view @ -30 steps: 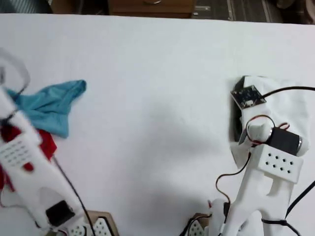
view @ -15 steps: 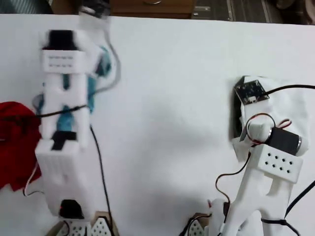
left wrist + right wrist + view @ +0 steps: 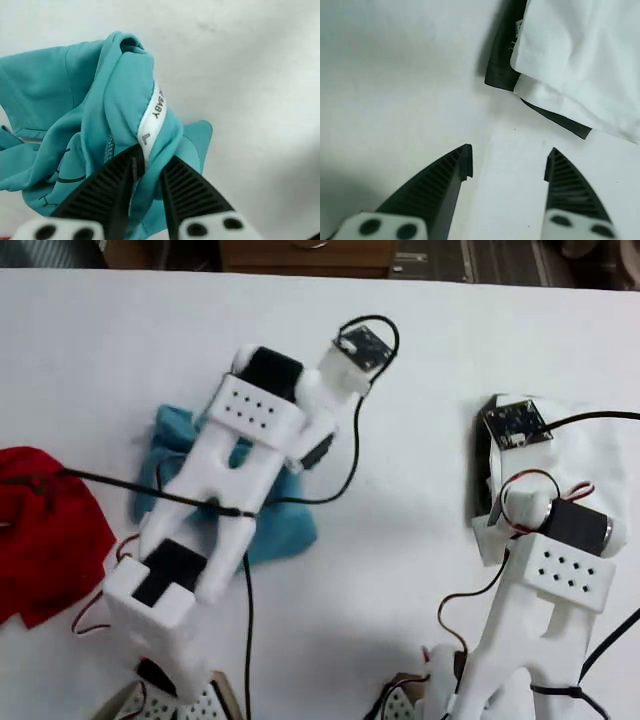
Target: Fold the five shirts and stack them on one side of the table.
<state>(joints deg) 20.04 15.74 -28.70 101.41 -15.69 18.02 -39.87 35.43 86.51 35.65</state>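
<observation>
The left pincer (image 3: pixel 150 167) is clenched on the crumpled teal shirt (image 3: pixel 75 100) on the tabletop (image 3: pixel 400 370). The right pincer (image 3: pixel 507 160), released, hovers beside the white shirt (image 3: pixel 580 60), which is folded upon a black shirt (image 3: pixel 500 75). The red shirt (image 3: pixel 40 530) lies unfolded, so probably most of the folding remains.

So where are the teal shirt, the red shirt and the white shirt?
teal shirt (image 3: pixel 60 95): left wrist view, bunched body fabric.
red shirt (image 3: pixel 50 530): high view, middle of the heap.
white shirt (image 3: pixel 580 55): right wrist view, folded top layer.
</observation>
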